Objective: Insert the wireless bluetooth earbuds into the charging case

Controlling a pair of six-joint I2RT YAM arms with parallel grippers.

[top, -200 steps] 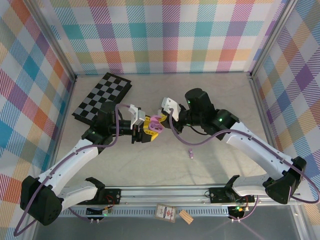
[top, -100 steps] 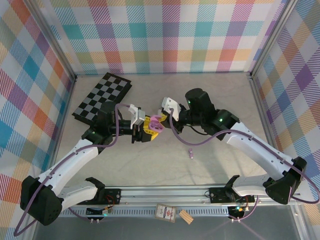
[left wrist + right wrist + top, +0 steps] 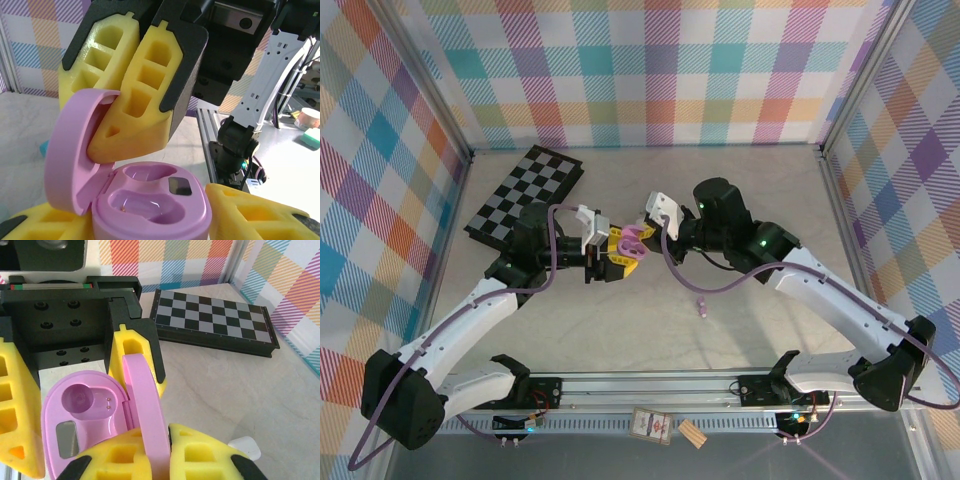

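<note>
Jaws of the right gripper (image 3: 160, 460) pinch the raised lid (image 3: 145, 405) of the purple charging case (image 3: 85, 415). Jaws of the left gripper (image 3: 612, 256) flank its base; whether they grip is unclear.

Lilac charging case (image 3: 150, 210), two purple earbuds (image 3: 701, 307), black-grey chequered board (image 3: 520, 190), plaid walls (image 3: 650, 70).

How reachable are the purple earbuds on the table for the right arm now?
Probably not yet. The right gripper is pinching the lid of the open purple charging case, so its jaws are occupied. The two purple earbuds themselves lie close together on the table beside that arm.
</note>
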